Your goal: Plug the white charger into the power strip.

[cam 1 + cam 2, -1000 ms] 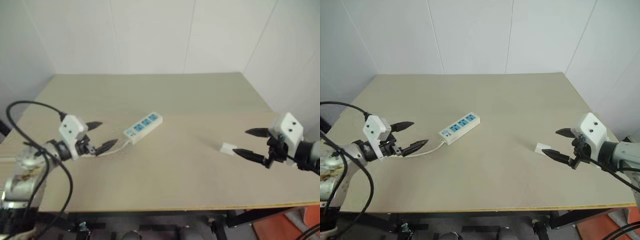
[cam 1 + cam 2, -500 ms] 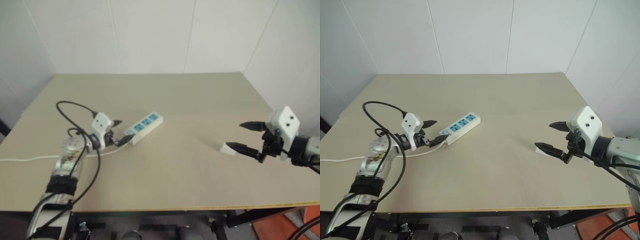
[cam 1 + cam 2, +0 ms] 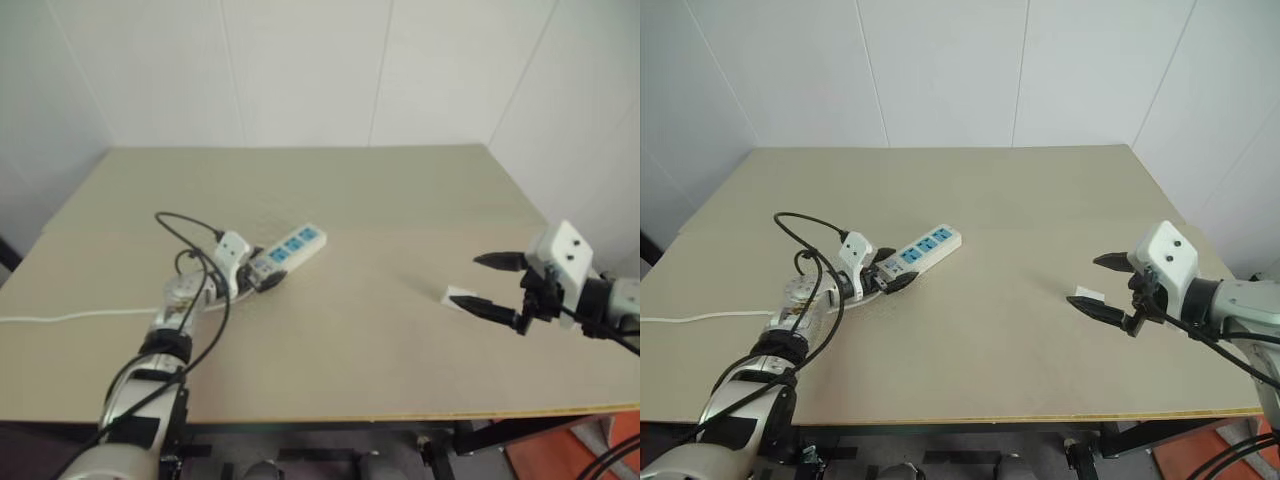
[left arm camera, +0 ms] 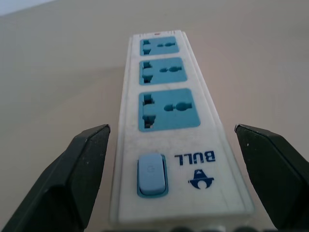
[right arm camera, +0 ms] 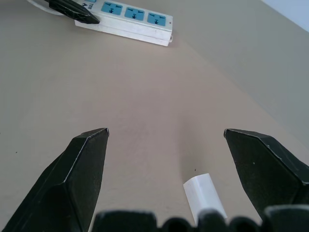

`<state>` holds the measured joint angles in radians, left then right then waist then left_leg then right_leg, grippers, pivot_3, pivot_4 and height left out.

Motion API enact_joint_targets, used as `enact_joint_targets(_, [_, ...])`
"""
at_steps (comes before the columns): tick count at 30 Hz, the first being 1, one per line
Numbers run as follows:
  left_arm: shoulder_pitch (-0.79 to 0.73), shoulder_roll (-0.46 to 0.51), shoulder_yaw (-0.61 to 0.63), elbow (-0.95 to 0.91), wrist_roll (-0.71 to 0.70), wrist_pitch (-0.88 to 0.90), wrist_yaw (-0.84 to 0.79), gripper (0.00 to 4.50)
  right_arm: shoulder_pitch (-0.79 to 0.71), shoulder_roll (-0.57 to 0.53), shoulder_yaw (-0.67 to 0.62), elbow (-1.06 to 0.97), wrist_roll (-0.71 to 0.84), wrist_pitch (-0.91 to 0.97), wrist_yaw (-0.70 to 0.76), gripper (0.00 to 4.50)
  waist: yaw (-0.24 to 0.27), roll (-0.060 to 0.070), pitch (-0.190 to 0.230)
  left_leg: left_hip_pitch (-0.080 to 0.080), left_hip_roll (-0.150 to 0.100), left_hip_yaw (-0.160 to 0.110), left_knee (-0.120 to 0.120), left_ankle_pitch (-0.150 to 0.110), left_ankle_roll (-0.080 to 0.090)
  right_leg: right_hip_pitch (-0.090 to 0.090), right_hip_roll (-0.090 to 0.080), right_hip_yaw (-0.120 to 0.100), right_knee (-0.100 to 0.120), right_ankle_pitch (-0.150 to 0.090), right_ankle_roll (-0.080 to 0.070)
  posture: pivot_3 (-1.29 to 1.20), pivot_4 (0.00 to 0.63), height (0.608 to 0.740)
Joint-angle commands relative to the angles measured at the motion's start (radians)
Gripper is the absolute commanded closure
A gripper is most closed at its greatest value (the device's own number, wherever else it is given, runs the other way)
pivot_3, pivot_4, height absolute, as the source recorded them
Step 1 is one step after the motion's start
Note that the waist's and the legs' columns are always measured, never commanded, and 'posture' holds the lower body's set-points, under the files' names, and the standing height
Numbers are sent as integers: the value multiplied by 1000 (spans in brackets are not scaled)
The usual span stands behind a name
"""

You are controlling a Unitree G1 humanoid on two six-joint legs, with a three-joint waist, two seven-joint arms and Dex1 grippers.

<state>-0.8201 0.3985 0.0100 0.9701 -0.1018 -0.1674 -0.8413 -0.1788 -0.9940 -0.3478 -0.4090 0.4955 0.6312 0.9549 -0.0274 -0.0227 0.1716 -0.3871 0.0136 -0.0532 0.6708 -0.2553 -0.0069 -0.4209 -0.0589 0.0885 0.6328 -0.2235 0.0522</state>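
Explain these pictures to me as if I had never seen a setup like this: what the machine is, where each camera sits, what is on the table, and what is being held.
This is a humanoid robot with two arms, each ending in a gripper of two black fingers. The two wide pictures come from cameras on its head, looking down over a beige table. The two close pictures come from cameras on its wrists, looking along the fingers. On the table lie a white power strip with three blue sockets and a small white charger. The left gripper is open, its fingers either side of the strip's switch end. The right gripper is open beside the charger. Nothing is held yet.
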Motion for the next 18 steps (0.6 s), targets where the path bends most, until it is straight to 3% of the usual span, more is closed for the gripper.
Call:
enact_joint_targets(1, [-43,-8,7,52,16,-35,23,0,9,-8,-56,-48,24,-12,-4,28,3,0,0,0,0,0,0,0,0,0,0,0,0,0,0,0,150,740])
enact_joint_targets(18, [-55,-85,52,258,35,-16,31,0,35,-15,-73,-101,45,-2,-22,28,15,1,-10,4,-1,0,3,-1,1,6,0,0,0,0,1,0,150,740])
